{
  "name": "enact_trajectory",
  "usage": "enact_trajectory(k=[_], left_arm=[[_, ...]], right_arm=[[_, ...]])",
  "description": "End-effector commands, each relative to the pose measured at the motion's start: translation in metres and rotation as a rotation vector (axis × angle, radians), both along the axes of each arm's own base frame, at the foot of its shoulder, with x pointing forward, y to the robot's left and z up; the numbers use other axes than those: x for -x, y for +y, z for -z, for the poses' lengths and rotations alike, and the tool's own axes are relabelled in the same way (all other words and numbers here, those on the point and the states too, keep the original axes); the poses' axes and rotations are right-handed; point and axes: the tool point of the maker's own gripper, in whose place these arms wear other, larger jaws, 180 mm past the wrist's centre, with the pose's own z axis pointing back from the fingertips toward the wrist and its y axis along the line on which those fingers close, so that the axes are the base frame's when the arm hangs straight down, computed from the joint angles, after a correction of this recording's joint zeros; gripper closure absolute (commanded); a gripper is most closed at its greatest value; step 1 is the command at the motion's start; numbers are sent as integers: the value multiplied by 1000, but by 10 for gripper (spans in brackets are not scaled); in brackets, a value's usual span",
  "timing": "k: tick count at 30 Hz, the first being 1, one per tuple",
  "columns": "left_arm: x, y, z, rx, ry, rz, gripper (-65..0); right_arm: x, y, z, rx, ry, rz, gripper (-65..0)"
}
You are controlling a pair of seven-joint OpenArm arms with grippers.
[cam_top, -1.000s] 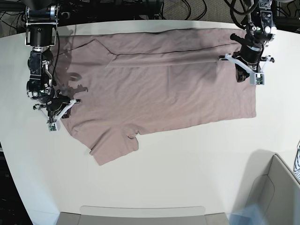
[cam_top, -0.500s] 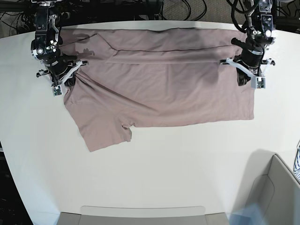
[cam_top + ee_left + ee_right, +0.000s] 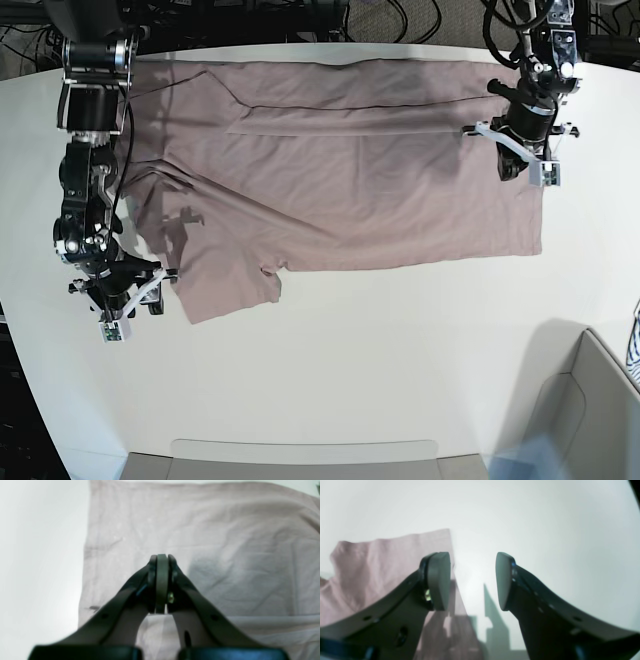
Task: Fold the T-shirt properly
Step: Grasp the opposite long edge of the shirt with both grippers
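Apparently only the far long edge of the T-shirt (image 3: 340, 190) is folded over — it lies from nine to three o'clock, left gripper (image 3: 527, 152) clenched above it, right gripper (image 3: 122, 298) released — so most folds remain.

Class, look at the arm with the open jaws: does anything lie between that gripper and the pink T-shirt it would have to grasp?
Nothing visible does. The right gripper hangs open over bare white table just past the T-shirt edge; one finger already overlaps the cloth, and no other object lies in the gap.
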Motion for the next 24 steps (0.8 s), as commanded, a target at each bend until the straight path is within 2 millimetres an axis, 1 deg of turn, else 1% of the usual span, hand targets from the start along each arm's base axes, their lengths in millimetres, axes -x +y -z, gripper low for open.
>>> enact_trajectory(k=[1,3,5,9,11,13,16,19,21,24], left_arm=[[-6,2,-11,-17,-42,8,0],[-6,2,-11,-17,-42,8,0],[-6,2,-11,-17,-42,8,0],[-6,2,-11,-17,-42,8,0],[-6,2,-11,-17,-42,8,0],[-6,2,-11,-17,-42,8,0],[-12,2,-15,-17,-59,8,0],[-16,2,-17,-16,-57,9,0],[-18,2,-15,-14,-23,8,0],[-32,1,-19,-7,14,11,0]], right_arm=[[-17,-5,-16,4,-44,-7,-293],[-26,-8,0,-19,-7,5,-293],[-30,-14,14,-43,17,28,-293],[-26,-19,41,-80,58,59,-293],[-23,-17,52,-80,85,57,-293],[-17,-5,64,-71,121,25,-293],[-6,26,79,-95,160,-58,-293],[1,49,85,-165,185,-106,-293],[2,55,86,-203,189,-104,-293],[4,56,86,-220,192,-97,-293]])
